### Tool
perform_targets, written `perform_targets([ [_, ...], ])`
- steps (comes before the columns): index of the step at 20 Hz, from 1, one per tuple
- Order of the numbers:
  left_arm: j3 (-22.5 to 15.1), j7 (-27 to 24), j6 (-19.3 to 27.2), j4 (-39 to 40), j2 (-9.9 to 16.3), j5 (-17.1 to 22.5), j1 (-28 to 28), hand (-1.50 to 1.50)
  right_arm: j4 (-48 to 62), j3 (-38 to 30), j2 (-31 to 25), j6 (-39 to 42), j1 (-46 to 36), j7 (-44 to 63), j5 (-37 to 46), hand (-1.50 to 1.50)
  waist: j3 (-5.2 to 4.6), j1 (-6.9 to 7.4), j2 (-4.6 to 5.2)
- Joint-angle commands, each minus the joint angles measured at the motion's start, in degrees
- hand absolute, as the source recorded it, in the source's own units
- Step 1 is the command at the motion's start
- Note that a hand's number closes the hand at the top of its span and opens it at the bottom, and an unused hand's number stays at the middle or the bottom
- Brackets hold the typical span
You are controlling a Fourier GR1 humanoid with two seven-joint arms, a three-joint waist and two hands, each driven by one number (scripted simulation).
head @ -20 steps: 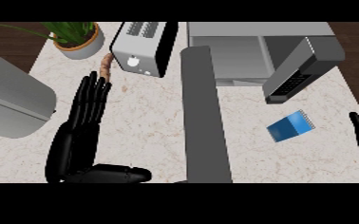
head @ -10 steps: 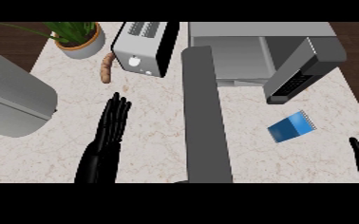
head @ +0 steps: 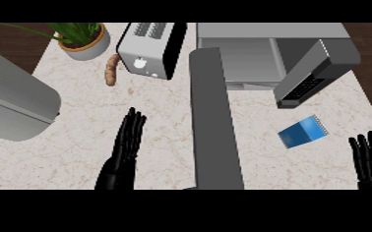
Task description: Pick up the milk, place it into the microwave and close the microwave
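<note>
- The left hand (head: 123,152) has moved a little to the right and back toward the robot in the last half second. A second ago it was farther forward and to the left, with its thumb spread wide. Now it stands thin and straight.
- Its fingers are straight and pressed together, pointing away from the robot. It holds nothing.
- The right hand (head: 361,155) peeks in at the right edge, fingers straight and up, a little higher than before. It holds nothing too.
- So I think no grab has started yet.
- The milk (head: 303,132) is a blue carton lying flat on the counter, just in front of the open microwave (head: 247,54) and near the right hand.
- Its long side runs slanted, from near-left up to far-right.
- The microwave door (head: 309,76) hangs open.
</note>
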Motion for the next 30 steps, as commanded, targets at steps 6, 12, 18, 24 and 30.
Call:
perform_targets([
  [6,-3.00,-5.74,-0.94,3.91,0.43,1.49,3.96,-1.50,16.82,-1.70,-0.27,-3.70,-8.89,-7.83,5.18,-1.50,0.00,0.16,0.03],
  [12,-0.62,-6.21,-3.72,0.33,3.96,4.63,6.04,-1.50,29.91,-8.35,-5.83,-2.77,-15.22,-12.86,2.26,-1.50,0.01,0.28,0.04],
  [18,6.05,-9.23,-9.51,-1.69,9.73,11.34,9.87,-1.50,43.67,-6.66,-4.82,-9.46,-23.14,-19.27,7.84,-1.50,0.01,0.62,0.08],
  [24,5.17,-5.67,-8.08,-5.42,9.04,9.53,10.27,-1.50,58.80,-9.27,-7.17,-13.36,-31.28,-26.62,7.34,-1.50,0.04,0.55,0.08],
  [30,7.07,-6.68,-10.54,-6.47,10.46,11.56,12.54,-1.50,74.81,-13.34,-11.62,-13.98,-39.08,-35.79,5.47,1.50,0.10,1.04,0.22],
])
